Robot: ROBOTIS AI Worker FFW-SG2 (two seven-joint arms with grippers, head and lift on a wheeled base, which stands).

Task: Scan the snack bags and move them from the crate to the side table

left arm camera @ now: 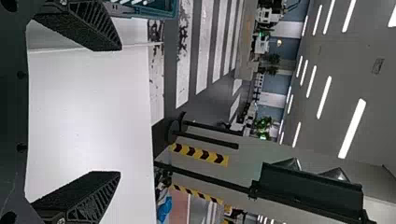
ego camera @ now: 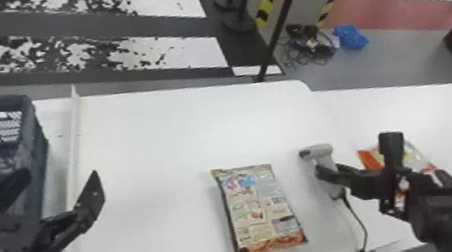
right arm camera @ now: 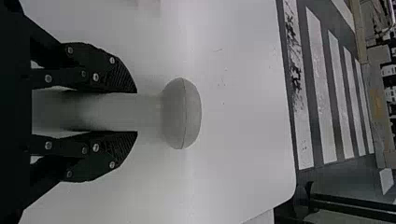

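Above the table's left part, my left gripper [ego camera: 57,188] hangs open near the crate [ego camera: 38,141]; in the left wrist view the same left gripper [left arm camera: 120,111] has nothing between its spread fingers. A snack bag [ego camera: 259,211] with a printed panel lies flat on the white table [ego camera: 143,147], centre right. My right gripper [ego camera: 326,176] holds the grey scanner [ego camera: 319,151] by its handle. In the right wrist view, the right gripper [right arm camera: 136,112] has a finger against each side of the handle, with the scanner's rounded head [right arm camera: 182,113] beyond them. An orange and white snack bag [ego camera: 369,158] lies partly behind the right arm.
A raised white strip [ego camera: 71,145] runs along the table beside the crate. The scanner's black cable [ego camera: 361,222] trails to the front edge. Another white surface [ego camera: 447,109] extends to the right. A dark pole [ego camera: 282,18] stands behind the table.
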